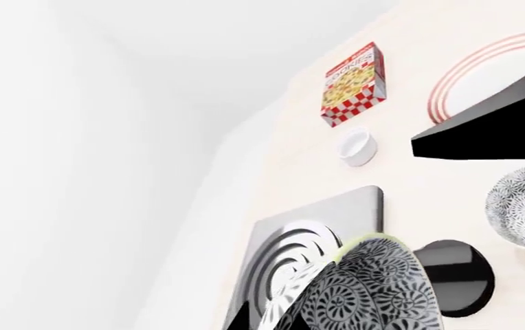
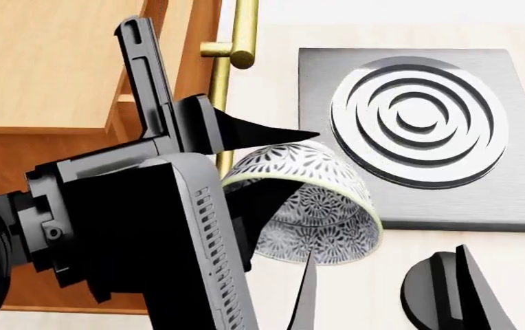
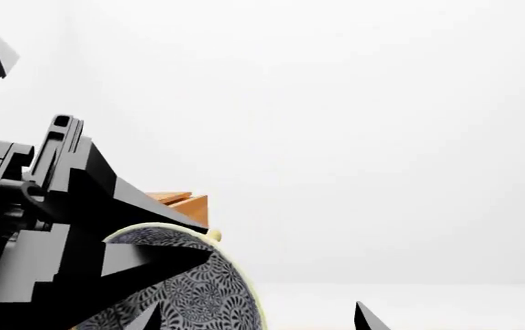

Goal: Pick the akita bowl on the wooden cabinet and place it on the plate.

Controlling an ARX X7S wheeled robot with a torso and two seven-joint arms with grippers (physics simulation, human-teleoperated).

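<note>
My left gripper (image 2: 272, 165) is shut on the rim of the akita bowl (image 2: 313, 206), a white bowl with dense dark floral pattern. The bowl hangs tilted beside the wooden cabinet (image 2: 51, 62), above the pale counter near the stove. It fills the left wrist view's lower edge (image 1: 372, 289), with the left gripper (image 1: 299, 320) on it. The plate (image 1: 468, 79), white with red rings, lies farther off, partly behind a black wedge. My right gripper (image 2: 386, 295) is open just beside the bowl (image 3: 198, 289). In its own view the right gripper (image 3: 258, 323) holds nothing.
A grey stove (image 2: 427, 130) with a ringed burner lies past the bowl. On the counter are a small white cup (image 1: 357, 146), a red-checked box (image 1: 354, 84), a second patterned bowl (image 1: 523, 206) and a black round thing (image 1: 455, 275). A brass handle (image 2: 230, 48) sticks out from the cabinet.
</note>
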